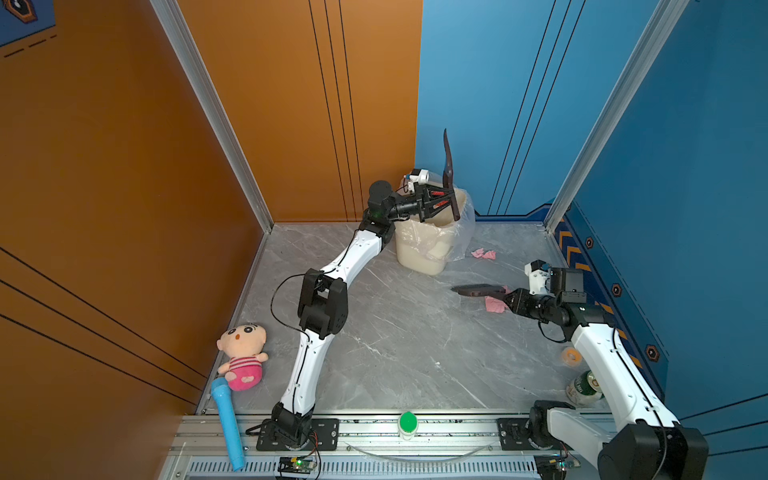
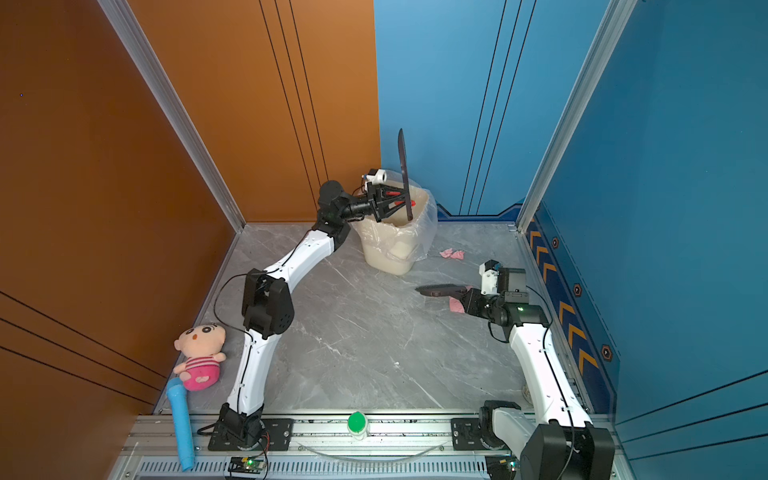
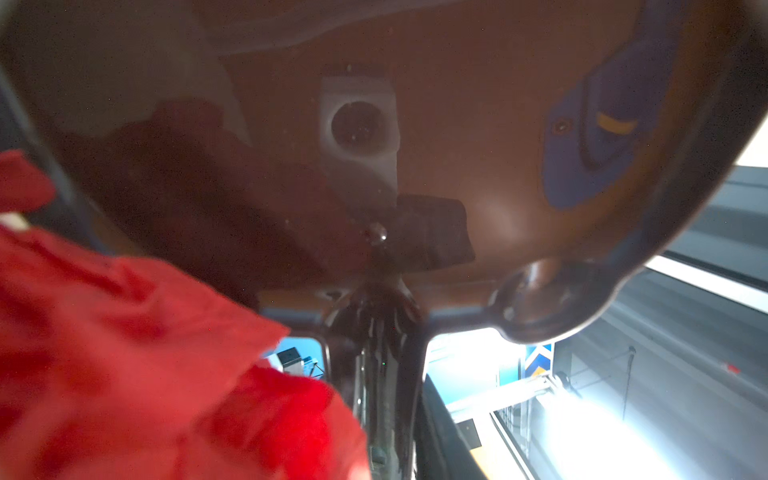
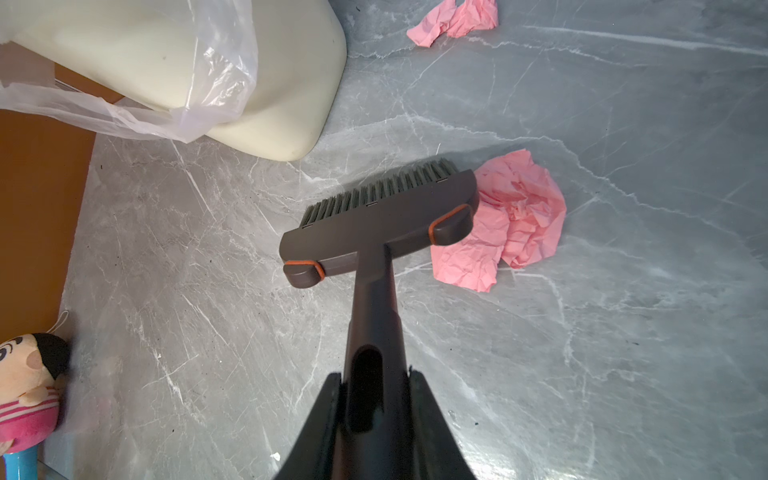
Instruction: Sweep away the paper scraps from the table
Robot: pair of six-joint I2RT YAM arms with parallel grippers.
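My left gripper (image 1: 442, 198) (image 2: 397, 198) is shut on the handle of a dark brown dustpan (image 1: 449, 174) (image 2: 404, 174), which stands tipped on edge over the cream bin (image 1: 419, 249) (image 2: 386, 253). In the left wrist view red paper scraps (image 3: 145, 353) lie against the dustpan's glossy inside (image 3: 415, 145). My right gripper (image 1: 509, 297) (image 2: 467, 297) (image 4: 376, 386) is shut on a brush (image 1: 478, 289) (image 4: 382, 224). Its bristles sit beside a large pink scrap (image 1: 495, 304) (image 4: 519, 220) on the table (image 1: 395, 353). A smaller pink scrap (image 1: 484, 253) (image 4: 457, 18) lies right of the bin.
A clear plastic liner (image 4: 199, 95) hangs out of the bin. A plush doll (image 1: 241, 357) and a blue tube (image 1: 226, 419) lie at the front left. A green bottle (image 1: 584, 388) and a tape roll (image 1: 570, 356) sit by the right arm. A green-capped bottle (image 1: 407, 424) stands on the front rail.
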